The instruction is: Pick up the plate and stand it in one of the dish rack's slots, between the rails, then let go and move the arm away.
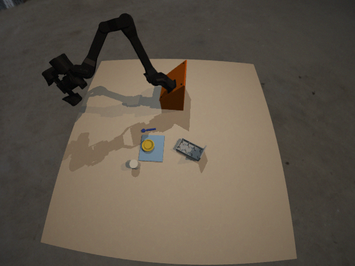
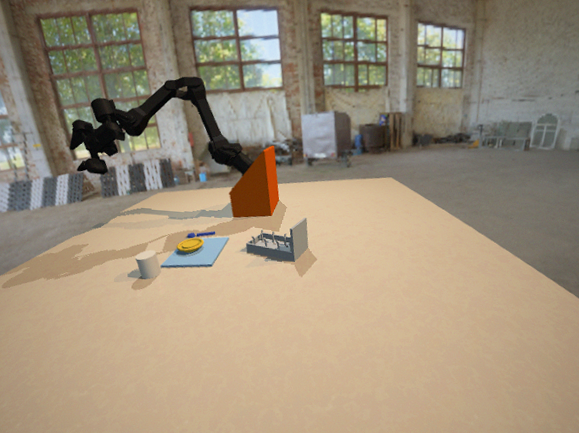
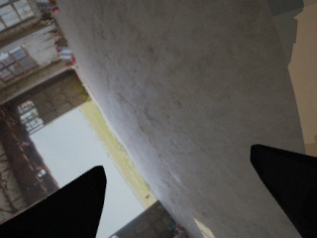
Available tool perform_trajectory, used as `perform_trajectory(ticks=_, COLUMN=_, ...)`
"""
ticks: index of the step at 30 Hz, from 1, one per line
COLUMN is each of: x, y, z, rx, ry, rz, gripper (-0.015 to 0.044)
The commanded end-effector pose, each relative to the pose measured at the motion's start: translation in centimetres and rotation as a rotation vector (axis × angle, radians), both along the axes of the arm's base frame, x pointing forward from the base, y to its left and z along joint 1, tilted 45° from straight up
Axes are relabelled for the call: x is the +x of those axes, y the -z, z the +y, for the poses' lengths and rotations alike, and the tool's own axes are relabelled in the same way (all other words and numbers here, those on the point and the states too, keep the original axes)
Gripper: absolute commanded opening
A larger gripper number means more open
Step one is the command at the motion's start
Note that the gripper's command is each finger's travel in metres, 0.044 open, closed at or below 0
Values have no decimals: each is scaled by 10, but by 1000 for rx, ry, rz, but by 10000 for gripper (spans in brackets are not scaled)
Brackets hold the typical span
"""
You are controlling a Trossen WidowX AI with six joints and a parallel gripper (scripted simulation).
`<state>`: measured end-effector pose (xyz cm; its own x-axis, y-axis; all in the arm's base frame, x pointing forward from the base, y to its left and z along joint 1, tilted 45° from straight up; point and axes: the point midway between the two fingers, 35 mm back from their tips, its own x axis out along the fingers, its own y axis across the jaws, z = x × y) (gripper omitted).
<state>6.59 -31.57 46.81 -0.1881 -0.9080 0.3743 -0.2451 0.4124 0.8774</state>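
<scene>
The gripper hangs past the table's far left edge, fingers spread and holding nothing; the plate lies flat on the mat, well apart, left of the rack

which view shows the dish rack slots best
The exterior view: the dish rack is seen side-on, its upright pegs and tall end wall distinct. The top view shows only its flat outline. The wrist view misses it.

A yellow plate sits on a light-blue mat. The dish rack is grey, the spoon dark blue, the cup white.
</scene>
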Motion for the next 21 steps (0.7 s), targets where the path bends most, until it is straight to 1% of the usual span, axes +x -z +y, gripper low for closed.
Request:
perform_trajectory(ticks=1, x=13, y=15, z=-8, rx=68, ry=0, rz=86, gripper=400)
perform_trajectory(ticks=13, x=57, y=65, z=-27, rx=267, ry=-19, rz=374, gripper=400)
perform_trajectory(ticks=21, x=87, y=99, z=-31, rx=375, ry=-58, rz=579, gripper=400)
